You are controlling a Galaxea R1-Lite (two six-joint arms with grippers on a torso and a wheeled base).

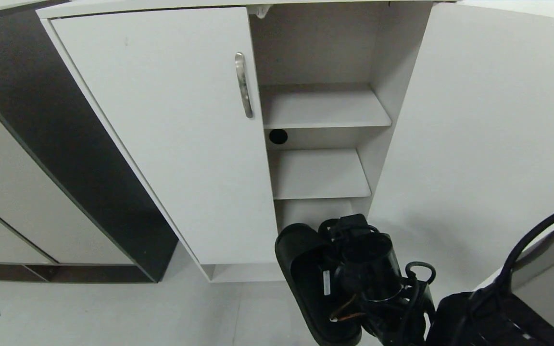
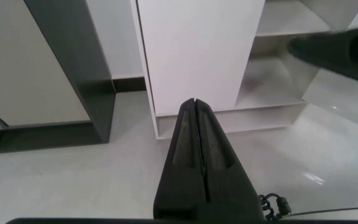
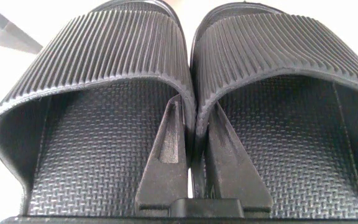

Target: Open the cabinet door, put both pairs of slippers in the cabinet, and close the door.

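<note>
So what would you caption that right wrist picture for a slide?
Right gripper pinching a pair of black slippers together by their adjoining inner walls, one jaw inside each slipper.

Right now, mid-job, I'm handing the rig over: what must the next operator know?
Left claw: shut, empty, above the floor facing the cabinet.
Right claw: shut on a pair of black slippers, low before the bare shelves.
Done: cabinet door open.
To do: shelve this pair, stow the other pair, close the door.
</note>
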